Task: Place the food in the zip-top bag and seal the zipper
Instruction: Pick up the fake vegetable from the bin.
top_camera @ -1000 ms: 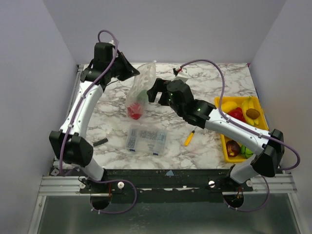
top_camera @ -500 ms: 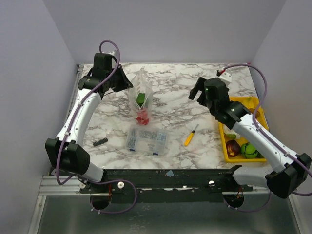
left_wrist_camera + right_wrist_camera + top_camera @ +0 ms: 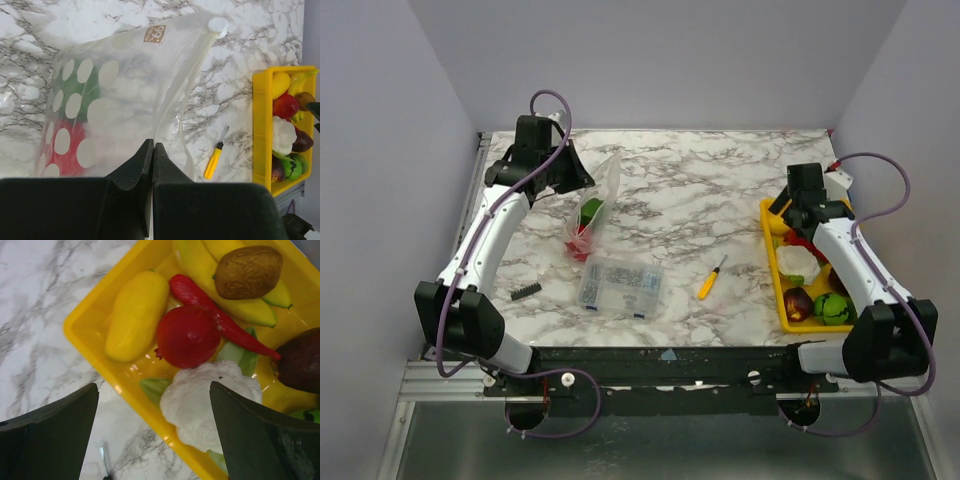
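Zip-top bag (image 3: 592, 205) hangs lifted over the left rear part of the marble table (image 3: 700, 190), tilted, its lower end down near the surface. Inside: a green piece (image 3: 591, 209) above, a red piece (image 3: 580, 240) below. White dots printed on the film. The zipper (image 3: 192, 65) runs as a clear strip along the bag's upper right edge in the left wrist view, ending at a round white tab (image 3: 218, 25). Whether the strip is pressed closed cannot be told.

Left gripper (image 3: 152, 150): fingers pressed together, pinching the bag's film at its near edge. The bag hangs from that pinch.

Room: compartment box (image 3: 620, 285) lies near the bag's lower end, toward the arms. A small black part (image 3: 526, 291) sits left of the box. Broad bare marble between the bag and the right side; only the yellow-handled screwdriver (image 3: 710, 278) lies there, between box and tray. Walls close off left, rear and right.

Yellow tray (image 3: 770, 262) sits along the table's right edge. In it: yellow fruit (image 3: 136, 315), red round fruit (image 3: 187, 336), red chili (image 3: 220, 320), brown fruit (image 3: 248, 271) on the bananas (image 3: 235, 305), white cauliflower (image 3: 207, 402), dark red piece (image 3: 300, 362).

Right gripper (image 3: 153, 390): spread wide above the tray's far end, fingers either side of the cauliflower and red fruit, holding nothing, touching nothing.
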Available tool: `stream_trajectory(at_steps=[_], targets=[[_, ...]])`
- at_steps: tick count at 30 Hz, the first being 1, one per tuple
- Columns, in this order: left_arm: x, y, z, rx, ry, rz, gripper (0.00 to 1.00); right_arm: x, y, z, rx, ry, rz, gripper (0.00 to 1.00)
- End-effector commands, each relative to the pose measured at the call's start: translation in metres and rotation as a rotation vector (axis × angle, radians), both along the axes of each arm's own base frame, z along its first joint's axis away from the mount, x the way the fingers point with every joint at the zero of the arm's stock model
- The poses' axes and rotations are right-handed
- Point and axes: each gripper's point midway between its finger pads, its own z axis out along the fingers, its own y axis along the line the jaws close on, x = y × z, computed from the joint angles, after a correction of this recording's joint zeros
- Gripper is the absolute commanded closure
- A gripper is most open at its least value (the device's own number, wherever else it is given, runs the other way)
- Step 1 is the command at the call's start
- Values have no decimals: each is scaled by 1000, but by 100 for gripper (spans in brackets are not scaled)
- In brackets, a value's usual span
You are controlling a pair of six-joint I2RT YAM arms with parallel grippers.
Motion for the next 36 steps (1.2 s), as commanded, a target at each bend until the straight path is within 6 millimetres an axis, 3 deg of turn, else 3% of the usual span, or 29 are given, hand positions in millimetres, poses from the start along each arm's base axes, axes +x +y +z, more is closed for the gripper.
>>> stream_trajectory(at_steps=[1,10,16,24,29,32,36], targets=[[-2,-21,-5,-86,25,-74,100,-7,-34,-34,-21,103,-103,5],[-7,-31,-14,-140,60,-108,100,6,-72,-71,-23,166,-165,8],[-8,-31,-12,-147,58,-112,100,2,-64,-94,30,182,-112,9],[-10,-33,-13,-159,63,-121,100,14,-65,-111,19,187,-88,13],[-10,-34,-13,-162,63,-122,100,17,-68,-93,-1,144,-92,30],[-10,-34,-13,-161,62,-120,100,16,-68,-71,-5,100,-90,44],[-10,-35,-14,-169,69,-126,100,14,-60,-43,21,34,-49,55]])
